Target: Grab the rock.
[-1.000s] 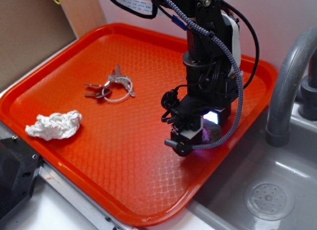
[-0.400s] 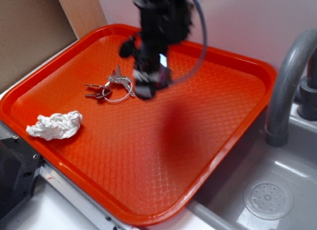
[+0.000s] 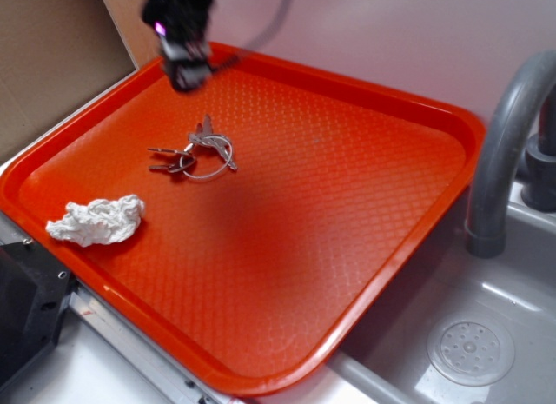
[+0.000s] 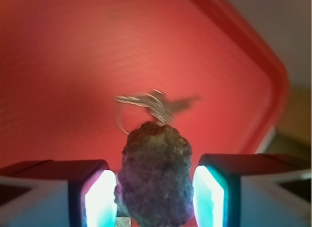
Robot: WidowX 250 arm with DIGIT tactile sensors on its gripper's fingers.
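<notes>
A wide orange plastic tray (image 3: 365, 213) with a dimpled waffle floor and a raised, rounded rim is taking up most of the counter, and nearly all of its floor is lying bare, especially the right half and the near corner. A flat brown cardboard panel (image 3: 52, 56) is standing along the tray's far left side, a pale wall is running behind the far rim, and a curved grey metal faucet pipe (image 3: 504, 152) is rising just beyond the right rim above a grey sink basin (image 3: 469, 334) with a round drain. A small bunch of silver keys on a wire ring (image 3: 193, 154) is lying on the left-centre of the tray floor, and a crumpled white tissue wad (image 3: 95, 221) is sitting well apart from it, near the left front rim. The black robot gripper (image 3: 184, 61) is hanging, blurred, high over the tray's far left corner, above the rim and clear of everything on the floor. In the wrist view the gripper (image 4: 155, 197) is clamping a lumpy, rough brown-grey rock (image 4: 155, 180) between its two glowing pale pads (image 4: 100, 200), one pad pressing each flank of the stone, with the rock's upper end poking out past the fingertips. Beyond the rock, far below, the keys (image 4: 151, 105) are showing against the orange floor, with the tray's rim (image 4: 265, 80) curving away on the right.
</notes>
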